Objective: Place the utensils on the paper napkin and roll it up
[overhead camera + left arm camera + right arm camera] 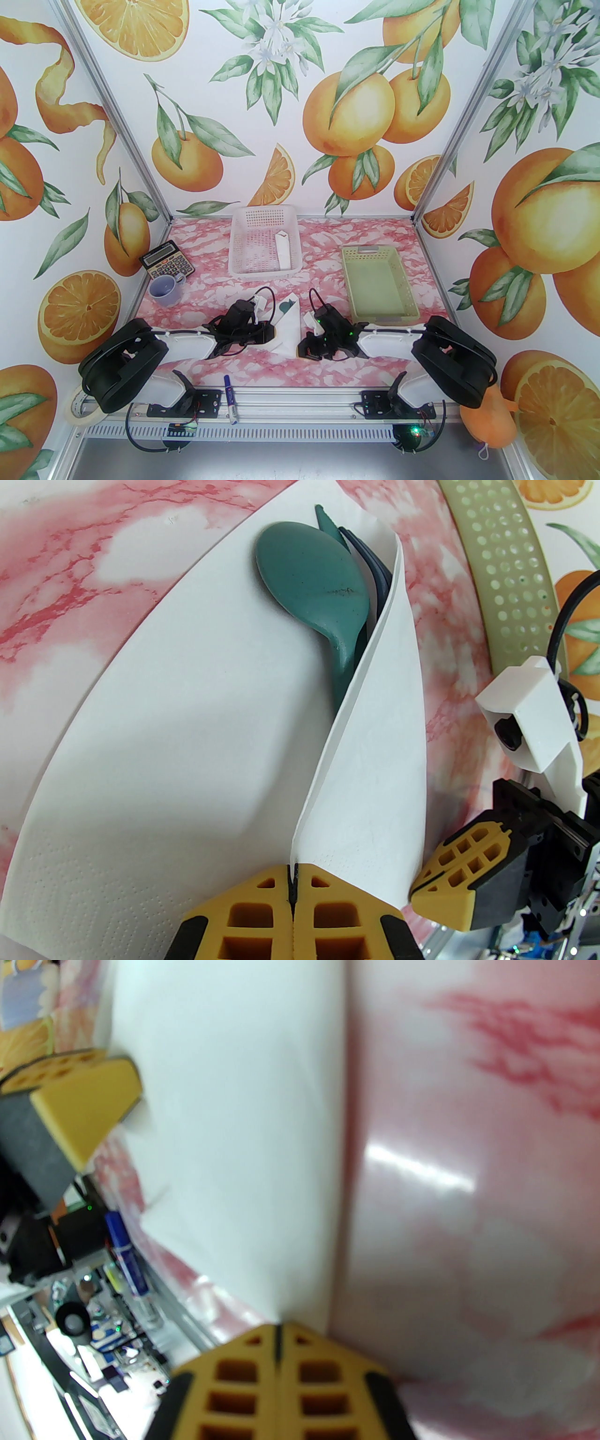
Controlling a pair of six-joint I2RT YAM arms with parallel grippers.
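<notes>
The white paper napkin [289, 323] lies between my two grippers, with one flap folded up over the utensils. A teal spoon [309, 583] sticks out of the fold, and darker utensils [370, 569] are tucked behind it under the flap. My left gripper [293, 878] is shut on the near edge of the raised flap [375, 770]. My right gripper [277, 1335] is shut at the napkin's [234, 1124] near corner, which runs into the seam between its fingers. In the left wrist view the right gripper [422, 890] touches the flap's lower right edge.
A white mesh basket [243, 234] stands at the back centre and a pale green tray [356, 286] at the right. A calculator [166, 266] and a lilac mug [166, 288] sit at the back left. A blue-capped marker [230, 398] lies on the front rail.
</notes>
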